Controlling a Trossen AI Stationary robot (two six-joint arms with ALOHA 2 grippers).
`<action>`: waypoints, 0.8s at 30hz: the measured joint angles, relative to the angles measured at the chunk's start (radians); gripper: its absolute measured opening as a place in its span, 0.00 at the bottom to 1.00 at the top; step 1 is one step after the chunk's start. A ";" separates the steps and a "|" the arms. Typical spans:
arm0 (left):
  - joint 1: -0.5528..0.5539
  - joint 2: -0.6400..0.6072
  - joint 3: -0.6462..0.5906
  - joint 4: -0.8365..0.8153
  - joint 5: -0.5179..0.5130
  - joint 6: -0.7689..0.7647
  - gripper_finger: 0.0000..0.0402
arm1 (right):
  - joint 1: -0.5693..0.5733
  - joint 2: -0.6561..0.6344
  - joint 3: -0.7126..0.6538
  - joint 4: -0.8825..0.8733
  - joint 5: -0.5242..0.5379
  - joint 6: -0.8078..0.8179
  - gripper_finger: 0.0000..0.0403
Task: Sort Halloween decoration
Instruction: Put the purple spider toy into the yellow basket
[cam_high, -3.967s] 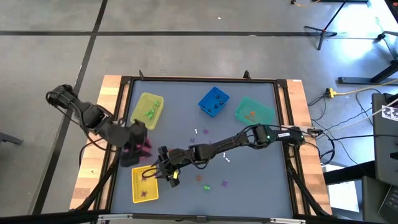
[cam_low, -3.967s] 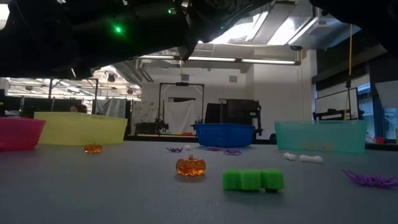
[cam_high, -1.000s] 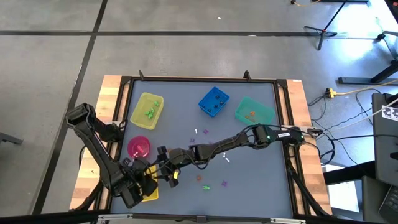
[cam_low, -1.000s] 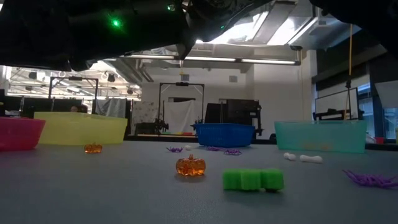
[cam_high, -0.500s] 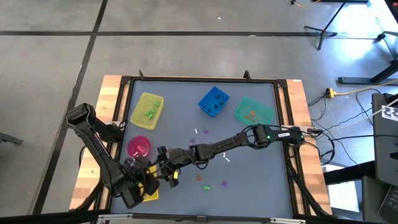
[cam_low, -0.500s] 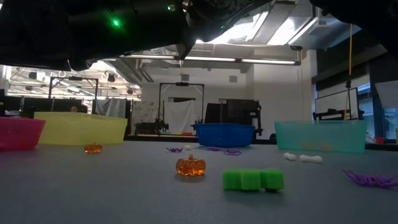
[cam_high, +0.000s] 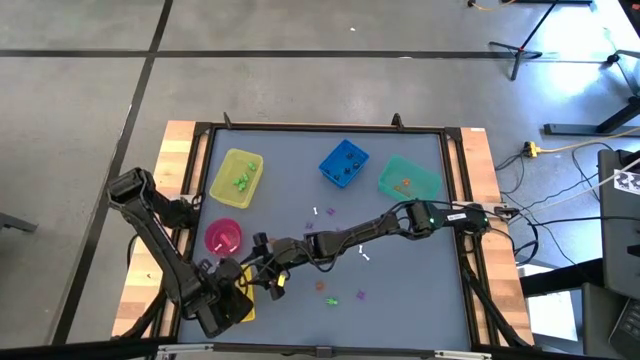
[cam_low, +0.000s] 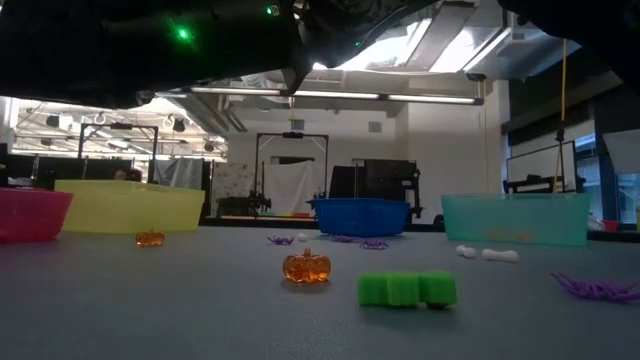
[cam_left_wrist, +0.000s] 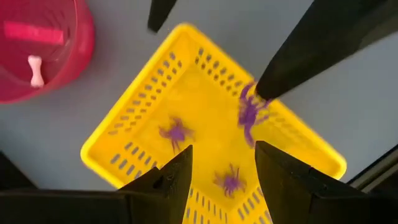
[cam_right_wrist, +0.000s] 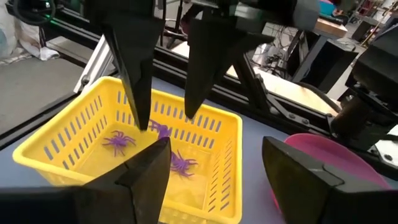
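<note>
The Halloween decoration is tiny trinkets. Two purple spiders lie in a small yellow basket near the table's front left. My left gripper hangs open over the basket, fingers pointing down into it. My right gripper stands open and level at the basket's right rim. A third spider hangs at a right fingertip above the basket. An orange pumpkin, a green piece, purple bits and white bones lie loose on the mat.
A pink bowl holding a white bone sits just behind the basket. A larger yellow bin, a blue bin and a teal bin stand along the far side. The right arm stretches across the table's middle.
My left gripper has moved across and down to just above the yellow basket, turning as it went. My right gripper has kept still, and the trinkets on the mat have not moved.
</note>
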 joint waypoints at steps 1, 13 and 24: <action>0.000 -0.001 0.000 0.000 -0.011 0.000 0.39 | 0.000 0.000 0.000 0.001 0.000 0.000 0.62; -0.002 -0.002 0.029 0.018 -0.044 0.031 0.39 | 0.000 0.000 0.000 -0.002 0.000 0.000 0.62; 0.008 -0.003 0.042 0.002 -0.131 0.046 0.39 | 0.000 0.000 0.000 0.002 0.000 0.000 0.62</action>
